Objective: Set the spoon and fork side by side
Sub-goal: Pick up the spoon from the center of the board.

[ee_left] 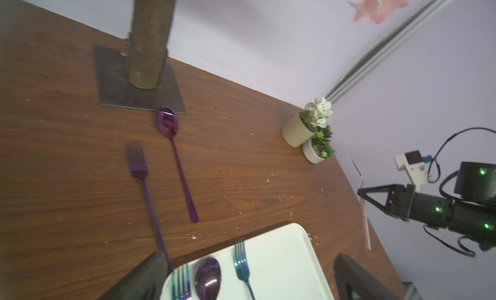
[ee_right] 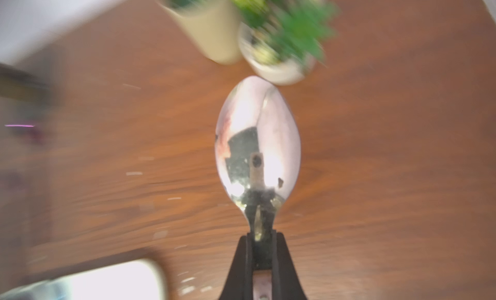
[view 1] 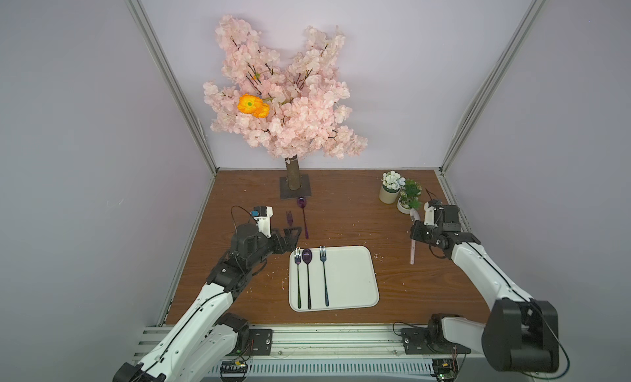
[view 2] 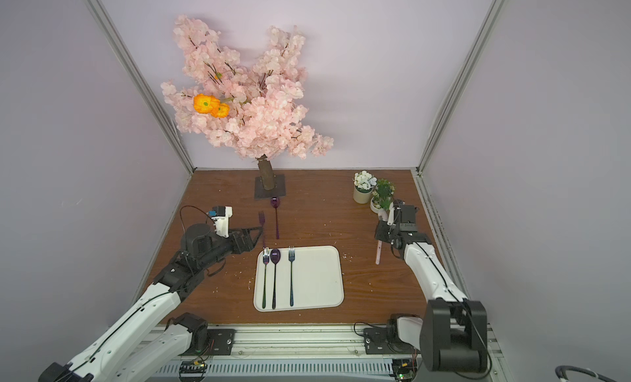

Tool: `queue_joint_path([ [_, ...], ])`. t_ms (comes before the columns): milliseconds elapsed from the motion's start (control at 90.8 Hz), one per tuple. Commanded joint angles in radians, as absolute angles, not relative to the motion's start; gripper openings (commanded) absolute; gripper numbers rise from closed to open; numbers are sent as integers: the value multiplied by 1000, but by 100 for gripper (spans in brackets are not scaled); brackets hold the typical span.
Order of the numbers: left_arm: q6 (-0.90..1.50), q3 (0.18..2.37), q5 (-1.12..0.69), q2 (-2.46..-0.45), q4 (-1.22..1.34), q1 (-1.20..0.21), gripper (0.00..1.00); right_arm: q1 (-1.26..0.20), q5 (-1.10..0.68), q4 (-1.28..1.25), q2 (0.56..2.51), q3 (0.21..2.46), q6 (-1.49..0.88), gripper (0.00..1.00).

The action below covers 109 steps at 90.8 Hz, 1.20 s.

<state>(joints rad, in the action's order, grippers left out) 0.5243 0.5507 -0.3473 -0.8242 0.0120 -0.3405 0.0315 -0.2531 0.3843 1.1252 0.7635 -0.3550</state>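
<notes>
Lilac-walled booth, wooden desk (view 1: 355, 226), white tray (view 1: 351, 277) as the reference.

Right claw (ee_right: 261, 245): pinched shut on the neck of the pink-handled spoon (ee_right: 257, 140), to the right of the tray and past its far edge, close by the plant pots (view 1: 389, 192). Bowl pointing forward, handle trailing back under the wrist. Handle tip clear of the desk or not: cannot tell.

Probably the carry toward the tray, so: keep the pinch firm, lift enough to free the handle, swing wide of the pots, travel level. Then lower flat alongside a fork, handles parallel, without nudging the rainbow fork (view 1: 297, 277), tray spoon (view 1: 307, 257) or blue fork (view 1: 323, 277) lying there.

Right forearm stretched forward, claw angled steeply down.

Left claw (view 1: 296, 236): spread wide, holding nothing, at the tray's far left corner by the handle end of the purple fork (view 1: 290, 219). Purple spoon (view 1: 303, 216) just beside that fork, beyond the tray.
</notes>
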Motion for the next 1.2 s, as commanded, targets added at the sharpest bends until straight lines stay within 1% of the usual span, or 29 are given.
queue_joint_path([
  [0,580,518,-586,-821,228,-353,100,-24,-679,180,996,714,-495,0],
  [77,622,495,-667,-836,346,-406,99,-100,-828,-124,932,639,-723,0],
  [165,636,489,-690,-872,449,-504,99,-209,-845,-437,898,567,-928,0],
  [242,675,476,-708,-929,588,-577,98,-298,-831,-594,907,545,-1013,0],
  [330,736,475,-746,-1023,763,-639,97,-368,-823,-736,940,527,-1093,0],
  [407,729,515,-765,-1099,796,-677,95,-404,-812,-829,966,510,-1152,0],
  [561,719,564,-811,-1181,836,-719,91,-454,-787,-862,991,506,-1172,0],
  [804,717,615,-857,-1263,895,-776,77,-505,-762,-917,1043,505,-1200,0],
  [947,715,620,-852,-1270,902,-786,61,-519,-748,-931,1061,511,-1204,0],
  [1112,714,612,-836,-1256,903,-786,47,-533,-738,-937,1077,518,-1204,0],
  [1189,715,610,-828,-1249,904,-786,37,-540,-726,-935,1084,518,-1205,0],
])
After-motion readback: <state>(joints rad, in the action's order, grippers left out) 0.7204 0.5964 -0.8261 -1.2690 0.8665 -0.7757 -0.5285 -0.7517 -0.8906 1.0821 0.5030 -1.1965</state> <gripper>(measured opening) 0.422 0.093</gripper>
